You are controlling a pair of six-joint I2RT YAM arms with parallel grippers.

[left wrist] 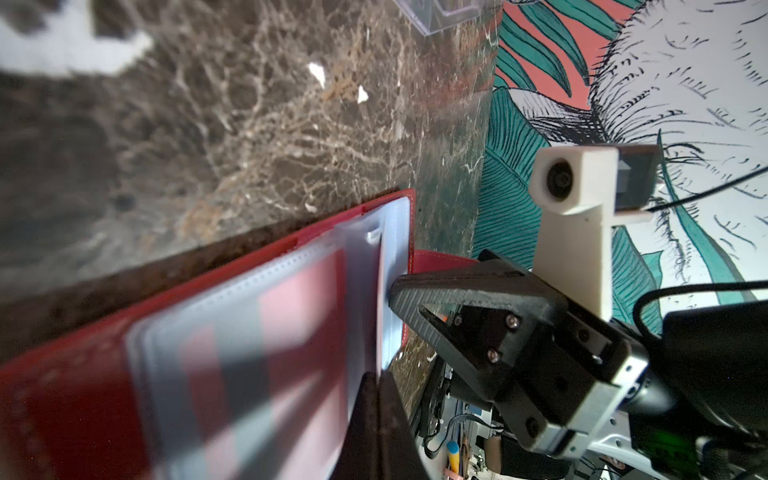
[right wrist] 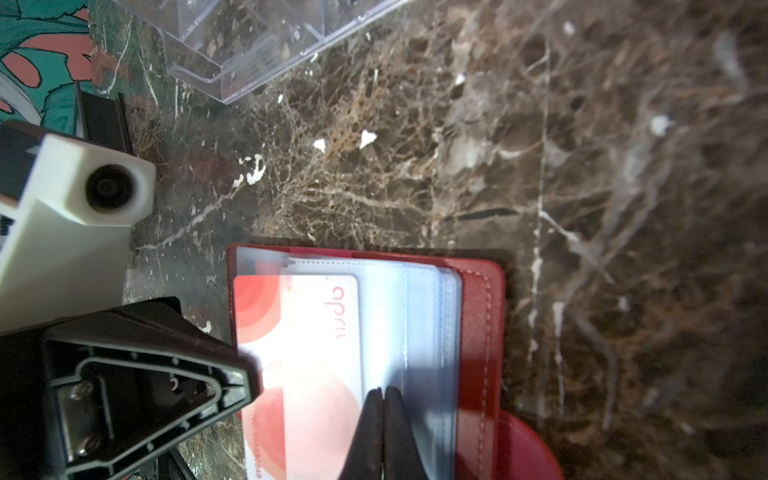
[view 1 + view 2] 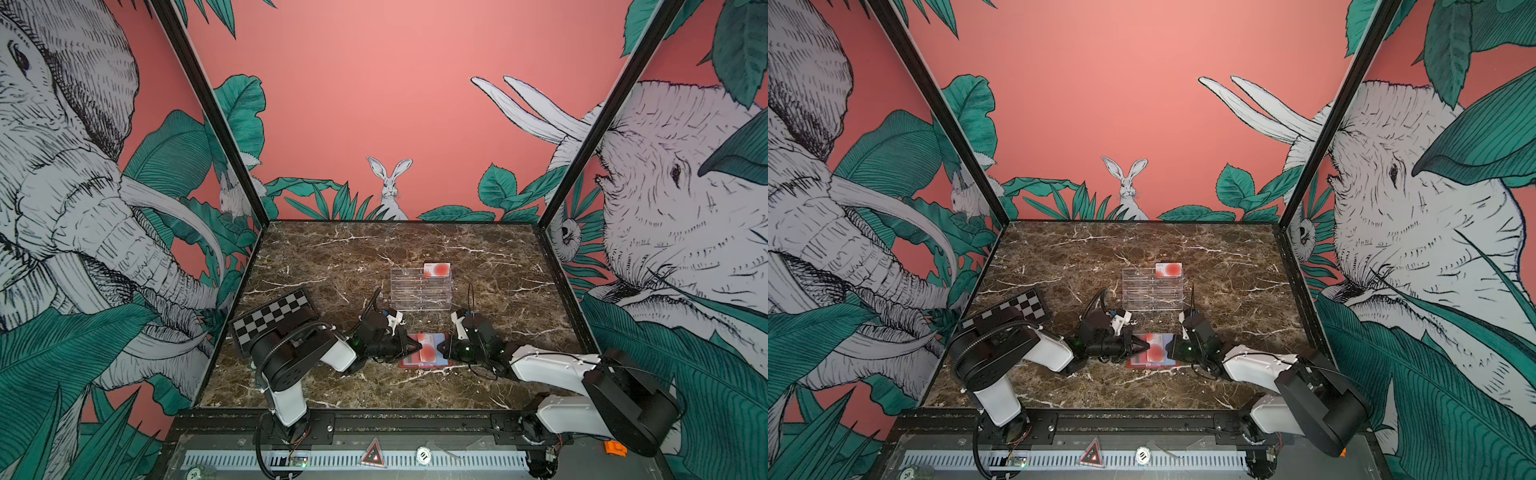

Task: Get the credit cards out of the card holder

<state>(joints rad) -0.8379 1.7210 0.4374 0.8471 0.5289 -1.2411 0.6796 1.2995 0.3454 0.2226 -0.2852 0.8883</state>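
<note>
I see the card holder (image 3: 415, 363) lying open on the table (image 3: 332, 257), near the front middle, with a card (image 3: 429, 352) in its sleeves. My left gripper (image 3: 417, 345) meets it from the left and my right gripper (image 3: 441, 347) from the right. Just behind it stands the tiered stand (image 3: 419, 293), with a second card (image 3: 436, 270) on its rearmost step, right side. The board (image 3: 272, 318) sits well to the left, by the wall.

I get even, soft light in both top views, walls bowing at the edges. Just ahead of the right gripper (image 2: 383, 399), glare washes out the white card (image 2: 307, 332); nearest the left gripper (image 1: 372, 380), the card holder (image 1: 62, 395) blurs.
</note>
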